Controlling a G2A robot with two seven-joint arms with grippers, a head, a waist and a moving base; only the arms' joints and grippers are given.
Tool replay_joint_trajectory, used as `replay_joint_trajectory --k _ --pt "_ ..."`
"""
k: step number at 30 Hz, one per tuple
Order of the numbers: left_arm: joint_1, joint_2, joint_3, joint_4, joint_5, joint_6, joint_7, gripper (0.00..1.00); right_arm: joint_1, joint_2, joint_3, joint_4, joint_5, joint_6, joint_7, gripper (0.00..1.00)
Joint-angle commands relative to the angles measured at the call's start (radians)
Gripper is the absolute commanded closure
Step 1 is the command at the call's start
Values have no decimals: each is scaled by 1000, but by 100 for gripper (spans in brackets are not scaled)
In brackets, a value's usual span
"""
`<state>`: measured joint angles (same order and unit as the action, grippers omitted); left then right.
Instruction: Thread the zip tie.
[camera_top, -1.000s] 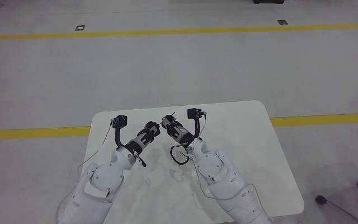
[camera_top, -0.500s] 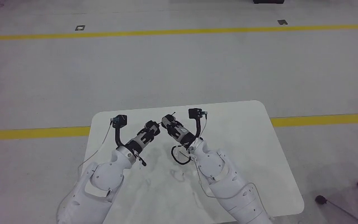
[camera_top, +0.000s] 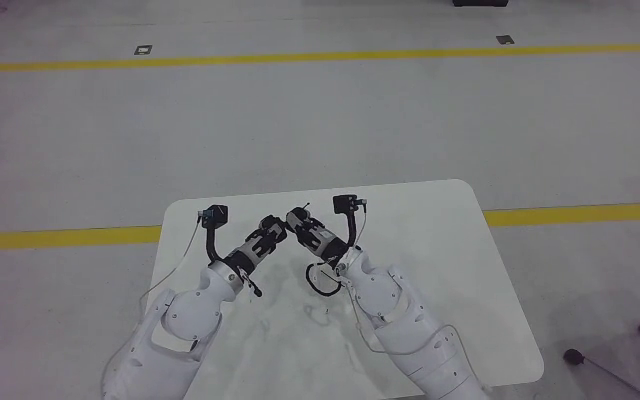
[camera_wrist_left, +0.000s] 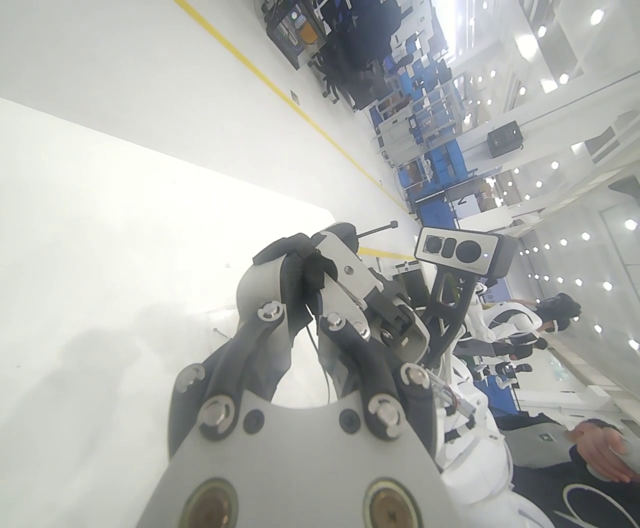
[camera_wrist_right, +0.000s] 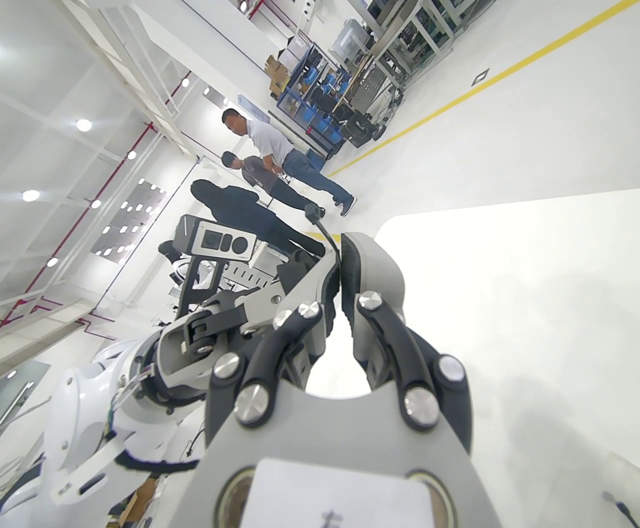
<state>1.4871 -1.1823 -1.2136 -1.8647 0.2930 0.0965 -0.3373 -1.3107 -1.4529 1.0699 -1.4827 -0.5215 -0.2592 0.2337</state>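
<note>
Left jaws and right jaws each clamped on the zip tie (camera_wrist_right: 327, 235), held above the desk (camera_top: 440, 230) near its far edge; judged risk: the flexible tail buckles or slips, missing the head.

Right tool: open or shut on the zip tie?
Shut on the zip tie: the right tool pinches the black strap between closed fingers, head poking out past the tips.

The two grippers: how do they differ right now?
The right gripper grips the zip tie near its head; the left gripper, a thin strand, likely its tail. The head pokes past the right gripper; the strand trails back inside the left gripper. Both are shut, tips nearly touching.
</note>
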Motion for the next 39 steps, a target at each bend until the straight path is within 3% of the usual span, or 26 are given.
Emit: replay_joint_trajectory --k 1,24,39 --pt "1 0 0 -1 0 0 1 100 1 0 -1 1 1 4 -2 100" --pt "-4 2 9 5 18 -3 9 100 -8 4 -1 -6 19 -3 -16 100" --pt "-9 5 2 1 -34 -21 -19 100 4 8 -9 2 26 -7 -13 100"
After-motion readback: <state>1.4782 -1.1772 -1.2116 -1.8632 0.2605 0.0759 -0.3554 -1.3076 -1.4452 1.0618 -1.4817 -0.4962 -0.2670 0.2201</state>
